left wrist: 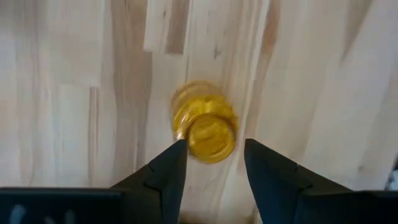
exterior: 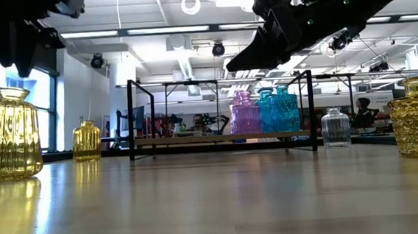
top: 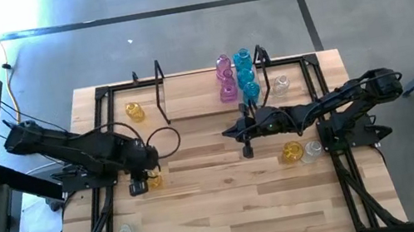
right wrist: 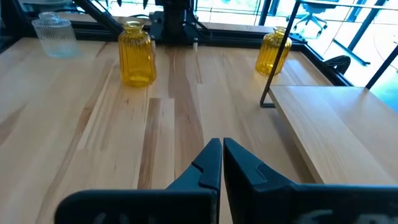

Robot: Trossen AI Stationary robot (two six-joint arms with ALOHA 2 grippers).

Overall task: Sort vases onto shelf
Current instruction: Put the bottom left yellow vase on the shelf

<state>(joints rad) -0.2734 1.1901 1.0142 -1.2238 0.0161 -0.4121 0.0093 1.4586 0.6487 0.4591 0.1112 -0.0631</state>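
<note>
Amber ribbed vase (left wrist: 205, 127) upright on the table (top: 232, 213), at 9 o'clock of centre, directly under the left gripper (top: 140, 186); fingers (left wrist: 165, 171) parted, still above its mouth without contact; body largely hidden from above. Shelf (top: 196, 101) at 12 o'clock holds pink vases (top: 225, 77) and cyan vases (top: 245, 72). Right gripper (top: 247, 151) near centre, fingers closed, empty.

No text, label, brand, number or sign can be read in any of the views.
</note>
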